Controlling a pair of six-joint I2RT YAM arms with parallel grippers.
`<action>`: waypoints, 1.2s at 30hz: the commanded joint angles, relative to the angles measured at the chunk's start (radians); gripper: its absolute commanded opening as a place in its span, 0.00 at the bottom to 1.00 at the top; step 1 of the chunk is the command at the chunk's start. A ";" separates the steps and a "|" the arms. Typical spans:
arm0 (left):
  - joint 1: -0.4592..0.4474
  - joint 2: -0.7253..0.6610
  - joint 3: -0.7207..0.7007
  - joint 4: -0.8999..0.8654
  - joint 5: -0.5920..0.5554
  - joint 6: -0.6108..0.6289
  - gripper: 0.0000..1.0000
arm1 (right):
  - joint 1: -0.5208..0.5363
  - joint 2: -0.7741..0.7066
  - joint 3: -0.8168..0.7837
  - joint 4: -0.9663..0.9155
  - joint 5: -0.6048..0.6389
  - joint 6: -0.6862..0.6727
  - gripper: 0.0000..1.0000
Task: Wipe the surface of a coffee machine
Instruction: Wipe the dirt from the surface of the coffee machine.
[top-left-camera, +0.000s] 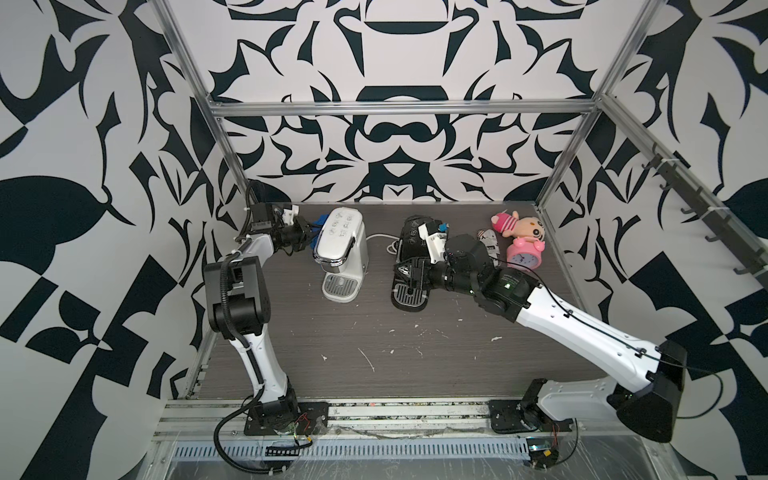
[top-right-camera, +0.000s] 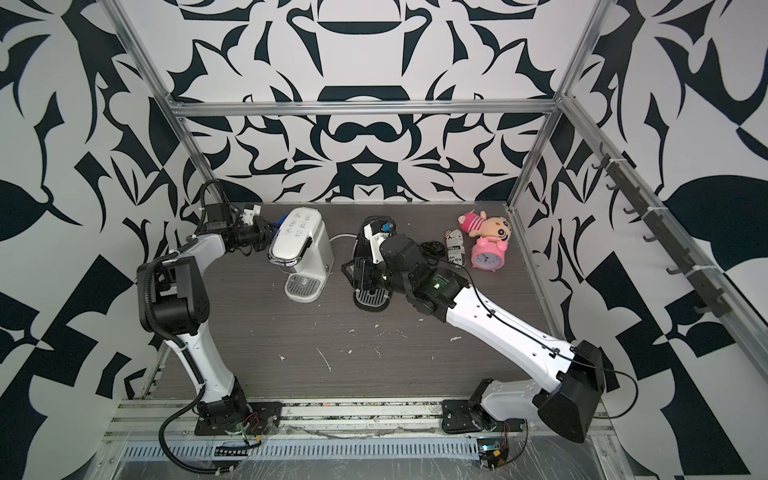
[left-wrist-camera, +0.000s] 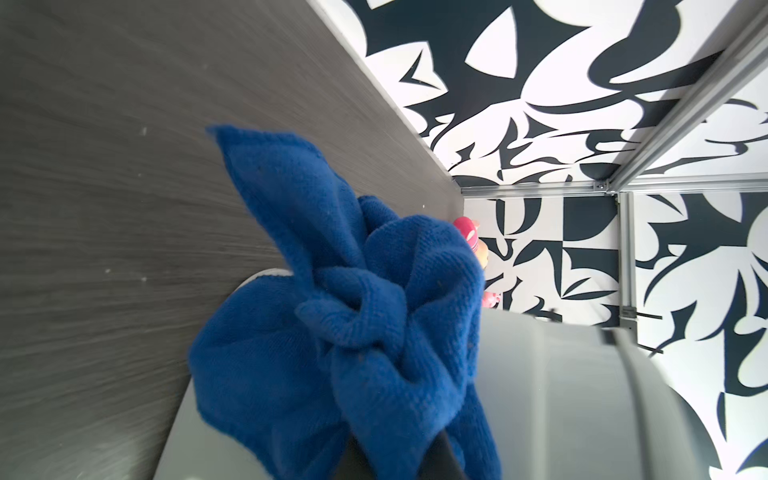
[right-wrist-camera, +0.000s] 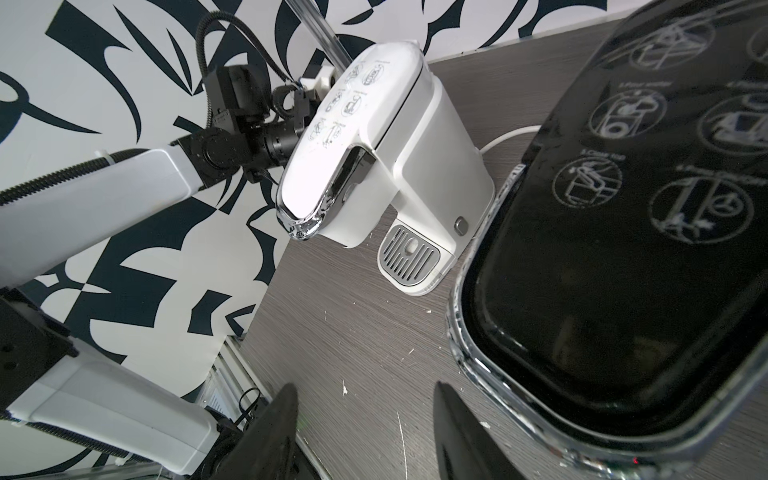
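A white coffee machine (top-left-camera: 341, 243) (top-right-camera: 300, 245) (right-wrist-camera: 390, 137) stands at the back left of the table. My left gripper (top-left-camera: 306, 237) (top-right-camera: 262, 233) (left-wrist-camera: 401, 459) is shut on a bunched blue cloth (top-left-camera: 320, 220) (top-right-camera: 283, 220) (left-wrist-camera: 353, 332), which presses against the machine's left side near its top (left-wrist-camera: 561, 395). A black coffee machine (top-left-camera: 411, 249) (top-right-camera: 368, 249) (right-wrist-camera: 623, 249) stands to the right of the white one. My right gripper (top-left-camera: 409, 272) (top-right-camera: 358, 275) (right-wrist-camera: 365, 392) hovers open at the black machine's front left, with nothing between its fingers.
A pink alarm clock (top-left-camera: 525, 254), a plush doll (top-left-camera: 521, 224) and a printed can (top-left-camera: 487, 243) lie at the back right. A white cable (top-left-camera: 380, 239) runs between the machines. Aluminium frame posts (top-left-camera: 232, 158) border the table.
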 joint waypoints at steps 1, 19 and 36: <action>-0.003 0.077 -0.132 0.050 -0.025 -0.039 0.00 | 0.009 -0.034 0.026 0.024 0.018 -0.006 0.56; 0.030 -0.093 -0.135 0.100 -0.062 -0.151 0.00 | 0.021 -0.022 0.041 0.019 0.023 -0.009 0.55; 0.061 -0.240 -0.062 0.002 -0.093 -0.149 0.00 | 0.030 0.029 0.115 -0.036 0.004 -0.034 0.55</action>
